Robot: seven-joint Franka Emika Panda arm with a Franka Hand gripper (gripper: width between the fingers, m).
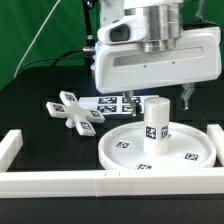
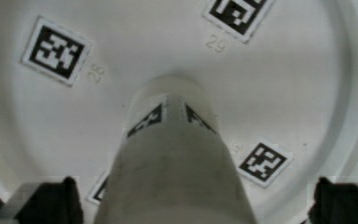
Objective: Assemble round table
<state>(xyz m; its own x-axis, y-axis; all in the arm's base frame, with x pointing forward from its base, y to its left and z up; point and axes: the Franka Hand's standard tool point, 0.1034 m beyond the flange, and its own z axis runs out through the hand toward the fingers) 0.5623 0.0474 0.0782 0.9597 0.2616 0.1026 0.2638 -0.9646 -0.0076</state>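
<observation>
The large round disc (image 1: 190, 155) lies flat on the table at the exterior view's right. The short cylindrical leg (image 1: 155, 124) stands upright on its central hub. The cross-shaped base (image 1: 75, 111) lies loose on the black table to the exterior view's left. My gripper (image 1: 168, 98) hangs right above the leg. In the wrist view the gripper (image 2: 197, 203) is open, and its dark fingers (image 2: 51, 200) stand on either side of the leg (image 2: 185, 160) with gaps. The disc (image 2: 140, 60) fills the background there.
The marker board (image 1: 113, 103) lies behind the disc. The long white rail frame (image 1: 60, 180) runs along the front, with arms at both sides (image 1: 10, 147). A green curtain stands at the back.
</observation>
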